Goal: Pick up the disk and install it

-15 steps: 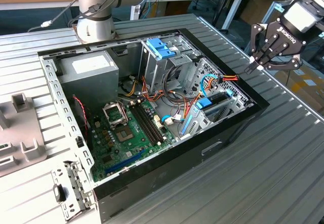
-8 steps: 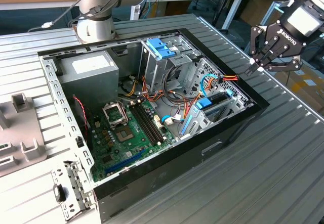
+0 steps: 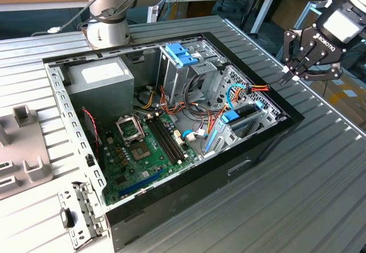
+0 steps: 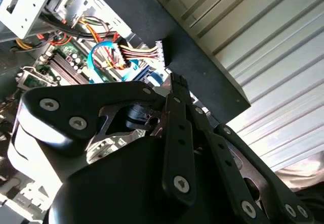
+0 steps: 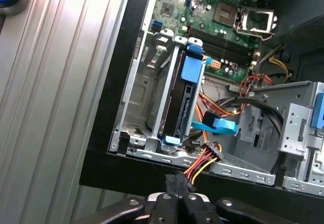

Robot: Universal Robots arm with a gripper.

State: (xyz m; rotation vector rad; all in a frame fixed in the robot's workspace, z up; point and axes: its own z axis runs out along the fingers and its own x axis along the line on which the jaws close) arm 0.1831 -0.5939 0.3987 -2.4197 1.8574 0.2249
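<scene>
The disk [image 5: 181, 107], a dark drive in a light-blue carrier with a blue end tab, stands on edge in a slot of the metal drive cage inside the open computer case. In the exterior view the disk [image 3: 231, 117] is near the case's wall on the exterior view's right. My gripper [image 3: 286, 73] hovers above and outside that wall, apart from the disk. Its fingers are shut with nothing between them. In the first wrist view the gripper [image 5: 176, 182] is over the black case rim, close to the end of a red-yellow-black power cable [image 5: 202, 162].
The open case [image 3: 269, 141] lies on a ribbed metal table [image 3: 320, 196]. Inside are a motherboard [image 3: 143, 150], a power supply [image 3: 103, 79], a second cage with blue tabs [image 3: 182, 53] and loose cables. The arm's base [image 3: 108, 19] stands behind the case. Grey fixtures [image 3: 23, 161] lie at the exterior view's left.
</scene>
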